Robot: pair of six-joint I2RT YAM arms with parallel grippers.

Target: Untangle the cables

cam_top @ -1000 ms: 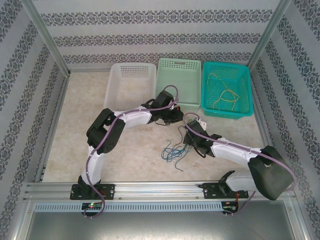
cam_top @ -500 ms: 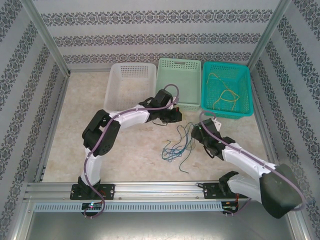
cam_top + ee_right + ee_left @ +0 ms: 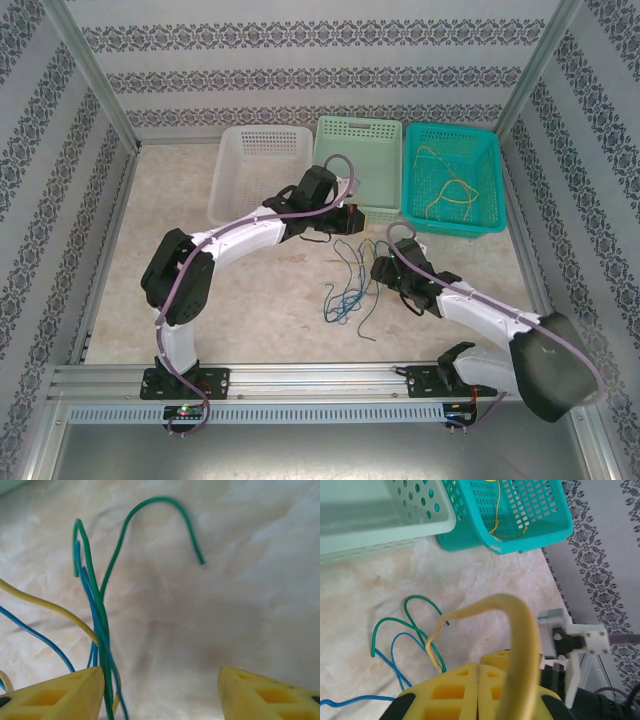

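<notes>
Step in hand: drawing one strand out of the cables (image 3: pixel 350 285).

The left gripper (image 3: pixel 478 672) is clenched, fingers pressed together on the yellow cable (image 3: pixel 522 630), which arches up from the fingertips and past the lens; the pinch point itself is cut off at the frame's lower edge.

The right gripper (image 3: pixel 160 677) stands released, holding nothing; the green cable (image 3: pixel 156 500) and blue cable (image 3: pixel 35 634) lie on the table (image 3: pixel 240 580) ahead of it, running down close inside one finger.

Judgement: the right gripper should next close on green and blue to pin them; the left can then carry the yellow away, probably to the teal basket (image 3: pixel 535 540) beyond its fingertips.

Whether the yellow cable is threaded through the others cannot be told; the crossings are too fine in the top view.
</notes>
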